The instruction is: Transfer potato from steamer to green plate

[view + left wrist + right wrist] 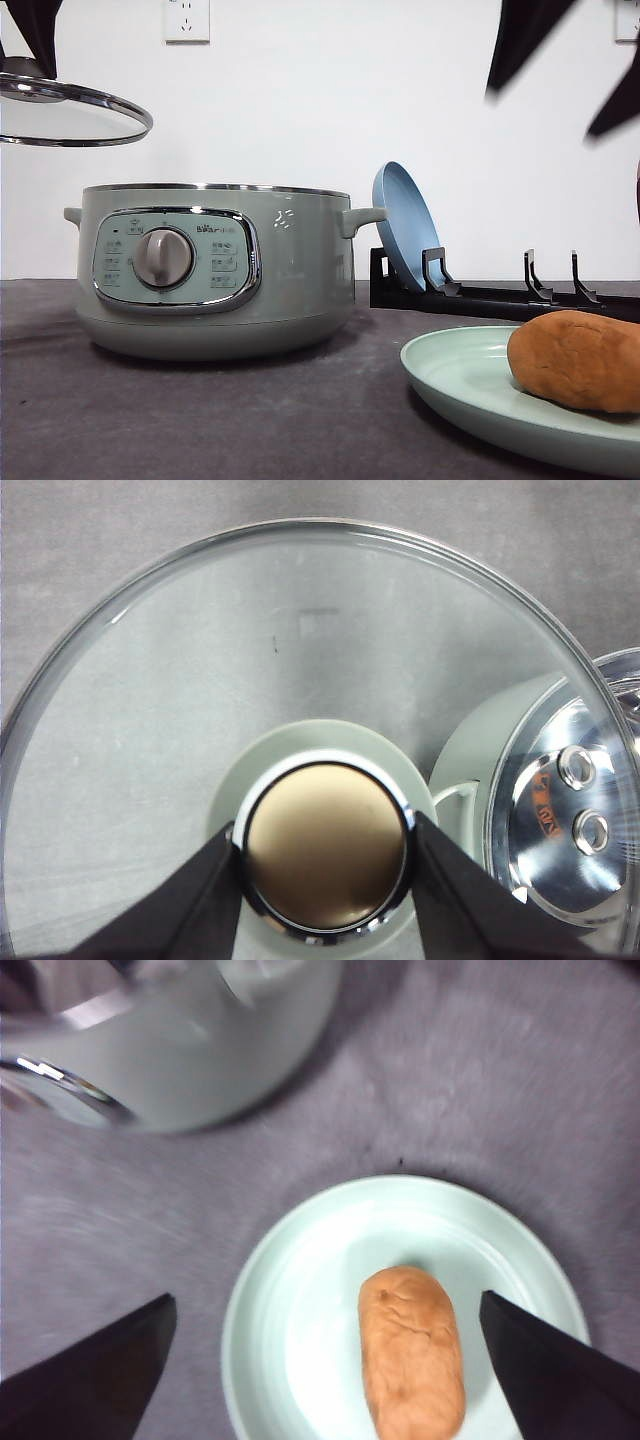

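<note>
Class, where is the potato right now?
In the front view the potato lies on the green plate at the table's right, beside the steamer.

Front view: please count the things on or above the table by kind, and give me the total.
Plates: 2, the green plate and a blue plate
Potato: 1
Steamer: 1
Glass lid: 1
Dish rack: 1
Total: 6

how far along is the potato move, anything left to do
The transfer looks done: the potato lies on the green plate, and the right pincer hangs open above it, holding nothing. In hand: the left pincer grips the knob of the glass lid, held up beside the steamer. Possibly left: setting the lid back on.
</note>
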